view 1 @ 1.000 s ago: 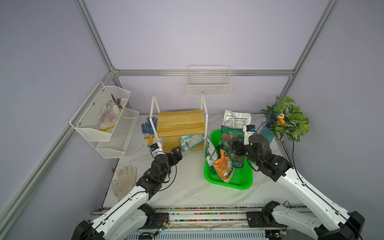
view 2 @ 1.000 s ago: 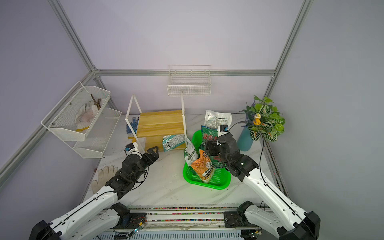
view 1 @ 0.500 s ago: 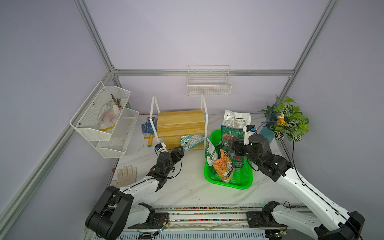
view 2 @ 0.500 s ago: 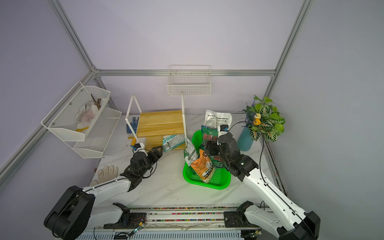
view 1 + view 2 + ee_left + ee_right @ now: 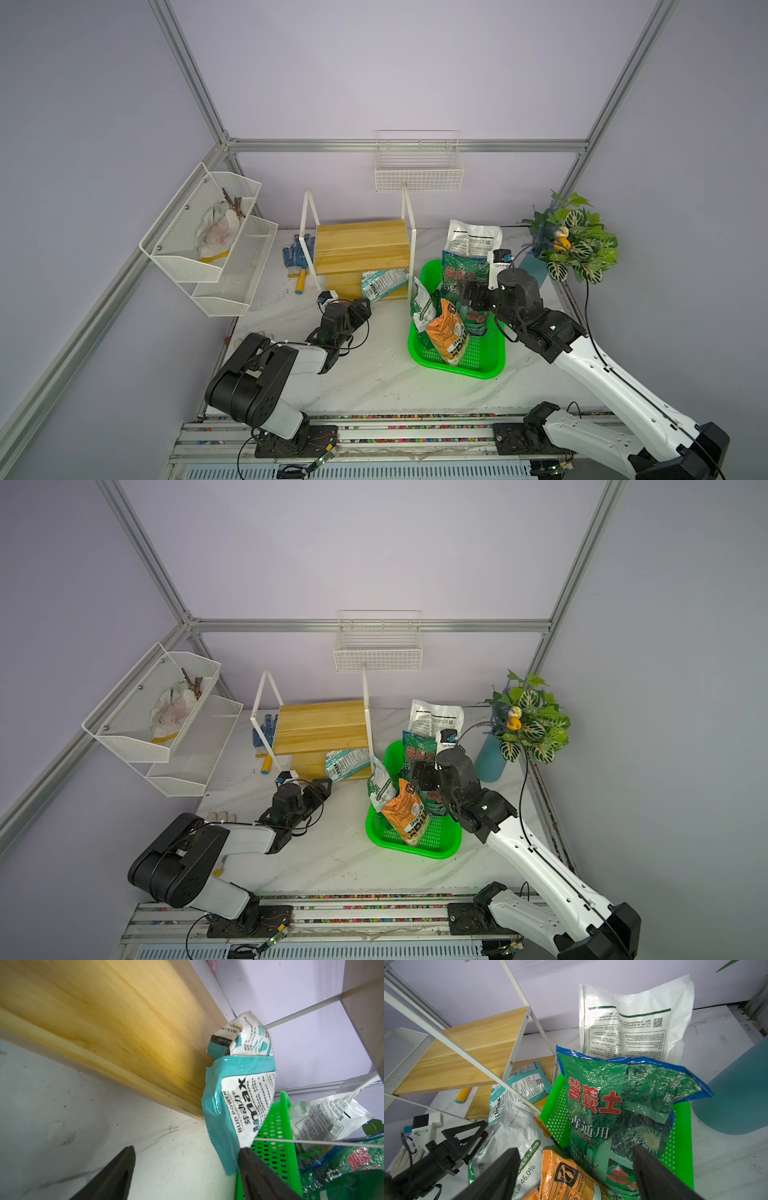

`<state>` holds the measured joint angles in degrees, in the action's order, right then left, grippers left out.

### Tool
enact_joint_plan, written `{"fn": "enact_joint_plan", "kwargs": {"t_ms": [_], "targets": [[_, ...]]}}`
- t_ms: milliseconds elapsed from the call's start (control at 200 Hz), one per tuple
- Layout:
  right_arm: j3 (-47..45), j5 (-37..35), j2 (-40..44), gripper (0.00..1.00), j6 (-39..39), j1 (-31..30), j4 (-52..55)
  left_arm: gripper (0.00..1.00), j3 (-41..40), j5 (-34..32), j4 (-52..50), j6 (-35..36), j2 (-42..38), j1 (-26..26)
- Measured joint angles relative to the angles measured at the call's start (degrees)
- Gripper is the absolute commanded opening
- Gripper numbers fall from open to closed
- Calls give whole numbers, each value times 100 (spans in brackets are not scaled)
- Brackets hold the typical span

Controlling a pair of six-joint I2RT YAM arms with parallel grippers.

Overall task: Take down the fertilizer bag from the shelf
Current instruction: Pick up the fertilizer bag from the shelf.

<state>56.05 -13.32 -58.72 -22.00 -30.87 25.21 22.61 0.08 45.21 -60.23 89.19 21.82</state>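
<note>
Fertilizer bag (image 5: 384, 284), teal and white, lies on the lower board of the shelf (image 5: 360, 245), at the shelf's end nearest the green basket (image 5: 482, 361); part of it overhangs the board's front edge toward the surface (image 5: 374, 374), and in the left wrist view the overhanging corner (image 5: 232, 1118) hangs beside the basket wall. I judge this overhang to be the reason for the present approach: it offers a free edge that can be pinched without reaching under the upper board. I hold the left gripper (image 5: 360, 309) low over the surface, just in front of the shelf and pointed at the bag; its jaws are spread apart and grasp nothing, with one fingertip (image 5: 249, 1157) just beside the bag's lower corner; whether it touches, I cannot tell. The white frame leg (image 5: 409, 237) stands close to the bag, so I judge the approach must stay clear of it. The right gripper (image 5: 467, 293) hangs above the basket, over the green soil bag (image 5: 618, 1105) and the orange bag (image 5: 449, 332); its jaws are released and hold nothing. I judge it is parked there to keep out of the left arm's path. The bag is not yet taken down.
</note>
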Motion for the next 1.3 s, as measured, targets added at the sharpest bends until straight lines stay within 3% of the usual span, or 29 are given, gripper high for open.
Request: {"fn": "enact_joint_plan", "kwargs": {"t_ms": [250, 595, 720, 895, 1025, 1100, 1300], "targets": [[0, -76, 0, 90, 46, 0, 2, 76, 345, 299, 796, -262, 713, -28], [0, -136, -13, 90, 146, 0, 4, 69, 638, 369, 1143, -415, 925, -39], [0, -138, -39, 90, 166, 0, 4, 59, 748, 407, 1255, -481, 1078, -39], [0, -142, -59, 91, 181, 0, 7, 34, 789, 494, 1364, -634, 1272, -68], [0, -144, -59, 91, 199, 0, 9, 5, 824, 640, 1453, -715, 1320, -101], [0, -144, -59, 90, 199, 2, 9, 0, 876, 761, 1488, -728, 1325, -127], [0, -144, -59, 91, 199, 2, 9, 0, 901, 916, 1478, -732, 1329, -170]]}}
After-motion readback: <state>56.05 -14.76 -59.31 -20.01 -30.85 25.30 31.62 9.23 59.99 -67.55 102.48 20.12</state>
